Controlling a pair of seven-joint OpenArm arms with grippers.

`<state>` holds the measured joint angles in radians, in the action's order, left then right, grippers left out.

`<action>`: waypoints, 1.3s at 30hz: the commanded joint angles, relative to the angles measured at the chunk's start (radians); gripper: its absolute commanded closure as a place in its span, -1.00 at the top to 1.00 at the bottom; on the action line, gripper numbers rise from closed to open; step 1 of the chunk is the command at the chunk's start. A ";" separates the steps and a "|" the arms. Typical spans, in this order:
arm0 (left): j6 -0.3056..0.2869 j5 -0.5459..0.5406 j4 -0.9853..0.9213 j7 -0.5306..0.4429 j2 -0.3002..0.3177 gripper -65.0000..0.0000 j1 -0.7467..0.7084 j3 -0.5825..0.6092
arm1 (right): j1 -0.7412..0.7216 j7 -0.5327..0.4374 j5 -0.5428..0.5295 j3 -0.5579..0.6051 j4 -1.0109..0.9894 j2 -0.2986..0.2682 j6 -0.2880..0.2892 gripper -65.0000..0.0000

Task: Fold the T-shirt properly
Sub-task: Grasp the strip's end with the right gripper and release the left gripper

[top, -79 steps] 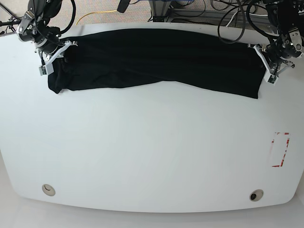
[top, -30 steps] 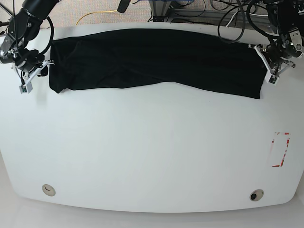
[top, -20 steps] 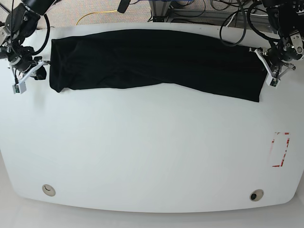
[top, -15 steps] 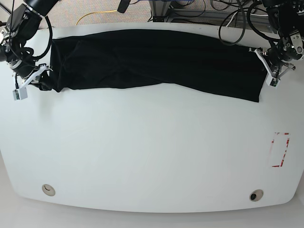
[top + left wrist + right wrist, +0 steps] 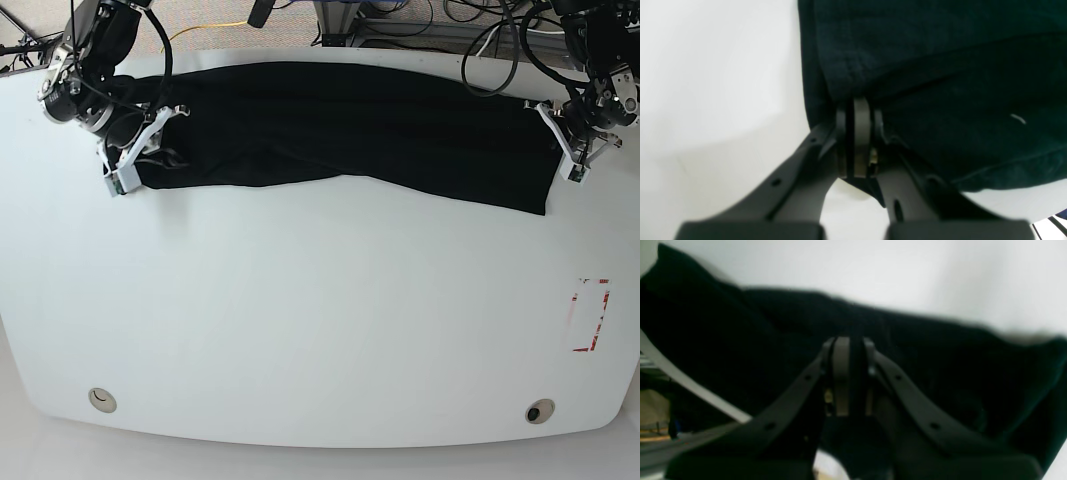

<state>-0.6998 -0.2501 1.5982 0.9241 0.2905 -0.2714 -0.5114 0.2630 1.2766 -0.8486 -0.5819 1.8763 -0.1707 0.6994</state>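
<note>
The black T-shirt (image 5: pixel 350 130) lies as a long wrinkled band across the far part of the white table (image 5: pixel 320 300). My left gripper (image 5: pixel 562 142) is at the shirt's right end. In the left wrist view the gripper (image 5: pixel 857 110) is shut, with the edge of the T-shirt (image 5: pixel 940 66) pinched at its tips. My right gripper (image 5: pixel 148 150) is over the shirt's left end. In the right wrist view the gripper (image 5: pixel 850 346) is shut, with the dark T-shirt (image 5: pixel 740 340) lying below its fingertips.
A red-marked rectangle (image 5: pixel 590 315) is on the table near its right edge. Two round holes (image 5: pixel 100 400) (image 5: pixel 540 411) sit near the front edge. Cables and frames lie behind the far edge.
My right gripper went out to the left, off the shirt, then came back right over its left end. That end has stayed about where it was. The left gripper has stayed put.
</note>
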 commanded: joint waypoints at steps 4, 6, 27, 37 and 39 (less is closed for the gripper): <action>0.002 0.013 0.011 0.017 0.011 -0.99 -0.002 -0.003 | 0.026 -0.051 -0.010 0.050 -0.033 -0.014 -0.001 -0.82; 0.002 0.011 0.011 0.017 0.011 -0.99 -0.002 -0.005 | 0.038 -0.078 0.009 0.073 -0.082 -0.028 -0.001 -0.82; 0.002 -0.240 0.196 0.152 0.009 0.12 0.082 -0.172 | 0.000 -0.193 0.234 0.135 -0.229 -0.030 -0.001 -0.82; 0.002 -0.440 -0.058 0.266 0.054 0.12 0.166 -0.323 | -0.001 -0.193 0.231 0.133 -0.231 -0.028 -0.001 -0.82; 0.002 -0.498 -0.123 0.266 0.077 0.13 0.160 -0.284 | 0.000 -0.193 0.234 0.132 -0.231 -0.026 -0.001 -0.82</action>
<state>-0.6964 -0.6861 1.4963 1.2156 0.3286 -0.1219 -0.8112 0.2646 1.0744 -0.6399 -0.4442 1.6402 -0.1883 0.7002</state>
